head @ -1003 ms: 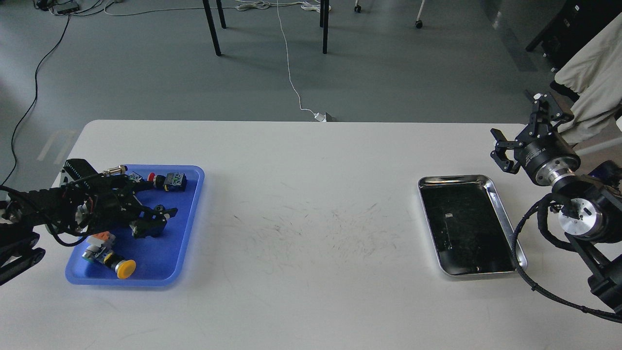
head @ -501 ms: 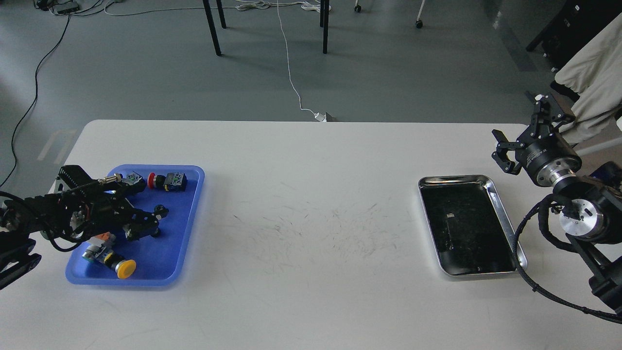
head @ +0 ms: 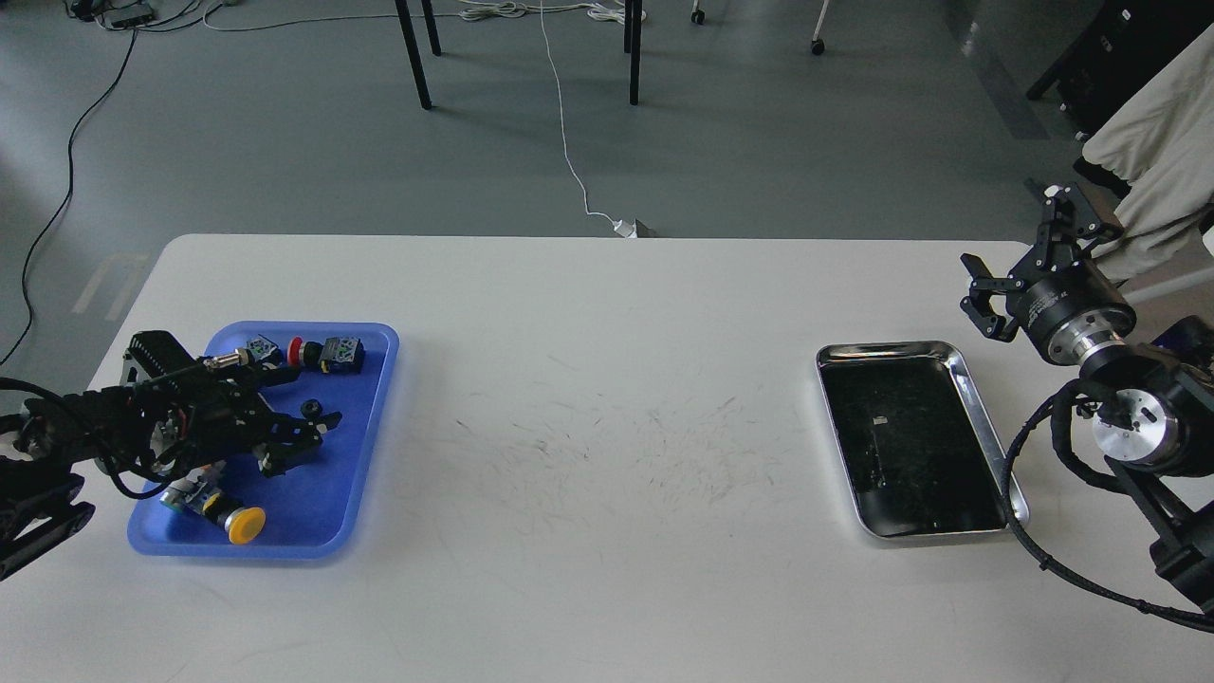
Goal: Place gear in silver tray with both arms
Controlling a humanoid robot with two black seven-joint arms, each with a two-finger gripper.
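Note:
A small black gear [head: 309, 409] lies in the blue tray [head: 356, 474] at the table's left. My left gripper [head: 302, 410] hovers low over that tray, open, one finger behind the gear and the other in front of it. I cannot tell whether the fingers touch the gear. The silver tray [head: 892, 349] sits at the right of the table, its dark bottom bare. Beyond its far right corner, my right gripper [head: 1017, 245] is raised and open, holding nothing.
The blue tray also holds a red-buttoned switch [head: 324, 353], a yellow-buttoned switch [head: 237, 520] and a metal connector [head: 230, 359]. Black cable loops off my right arm by the silver tray's right rim. A person's beige trousers [head: 1152, 142] stand past the table's right end.
My left gripper drew back to the left, then came forward again, and its fingers now stand closer together around the gear. The right arm has barely moved.

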